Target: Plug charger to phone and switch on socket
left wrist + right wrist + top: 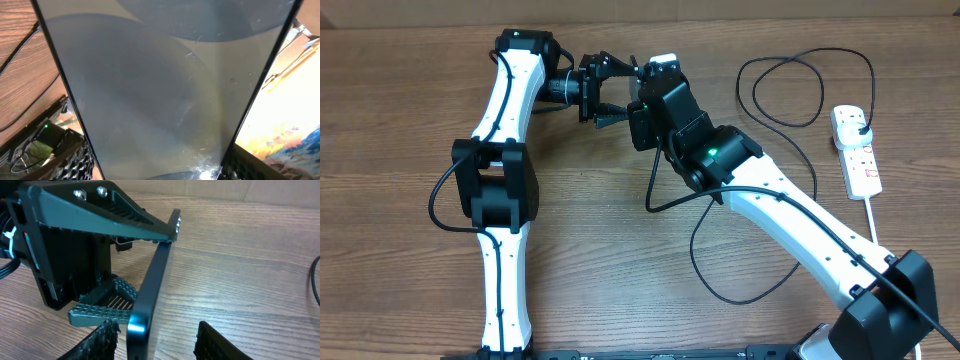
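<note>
The phone (pixel 160 90) fills the left wrist view, and my left gripper (pixel 160 170) is shut on its two long sides. In the right wrist view the phone (pixel 152 290) shows edge-on, clamped between the left gripper's fingers (pixel 115 215). My right gripper (pixel 160 342) stands open around the phone's near end, left pad close to it, right pad well apart. Both grippers meet at the table's back middle, left gripper (pixel 610 95), right gripper (pixel 638 95). The charger (pixel 800 110) loops across the table to a white plug in the socket (pixel 860 165); its connector tip is hidden.
The charger cable also runs in a wide loop (pixel 720 290) in front of the right arm. The socket's thick white lead (pixel 872 220) trails toward the front right. Bare wooden tabletop (pixel 380 150) lies left of the left arm.
</note>
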`<state>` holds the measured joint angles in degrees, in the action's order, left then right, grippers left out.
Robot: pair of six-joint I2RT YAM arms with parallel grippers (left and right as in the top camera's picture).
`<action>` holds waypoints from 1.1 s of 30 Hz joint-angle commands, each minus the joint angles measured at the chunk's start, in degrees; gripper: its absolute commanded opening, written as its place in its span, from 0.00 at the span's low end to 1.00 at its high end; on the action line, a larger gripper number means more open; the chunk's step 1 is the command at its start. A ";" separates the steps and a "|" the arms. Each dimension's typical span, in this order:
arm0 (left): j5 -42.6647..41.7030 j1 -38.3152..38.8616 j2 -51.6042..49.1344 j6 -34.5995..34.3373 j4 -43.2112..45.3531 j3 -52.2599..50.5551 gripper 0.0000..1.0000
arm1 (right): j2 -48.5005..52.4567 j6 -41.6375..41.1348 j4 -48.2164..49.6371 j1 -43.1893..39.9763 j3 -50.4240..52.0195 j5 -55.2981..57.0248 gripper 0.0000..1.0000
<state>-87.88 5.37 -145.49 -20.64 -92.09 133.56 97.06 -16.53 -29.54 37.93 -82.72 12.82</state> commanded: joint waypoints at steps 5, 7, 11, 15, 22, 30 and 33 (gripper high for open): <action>-2.58 -0.20 -0.11 1.40 0.07 1.62 0.74 | 1.46 -0.98 0.35 0.26 -1.97 -0.85 0.48; -2.58 -0.20 -0.11 1.40 0.11 1.62 0.74 | 1.46 -0.98 0.81 0.26 -1.97 -0.85 0.44; -2.60 -0.20 -0.11 1.38 2.10 1.62 0.74 | 1.46 -0.76 0.98 0.26 -1.97 -0.85 0.41; -2.58 -0.15 -0.11 1.38 2.86 1.60 0.74 | 1.46 -0.74 1.01 0.26 -1.97 -0.83 0.41; -2.60 -0.11 -0.11 1.38 2.86 1.62 0.74 | 1.46 -0.79 1.44 0.26 -1.97 -0.85 0.35; -2.64 -0.09 -0.11 1.33 2.80 1.62 0.73 | 1.66 -1.05 1.60 0.26 -1.97 1.29 0.29; -2.69 -0.11 -0.11 1.33 2.78 1.62 0.73 | 1.95 -1.29 2.05 0.26 -1.97 1.36 0.27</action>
<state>-87.85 5.37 -145.49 -20.62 -89.30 133.56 98.32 -17.19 -28.16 37.93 -82.72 12.93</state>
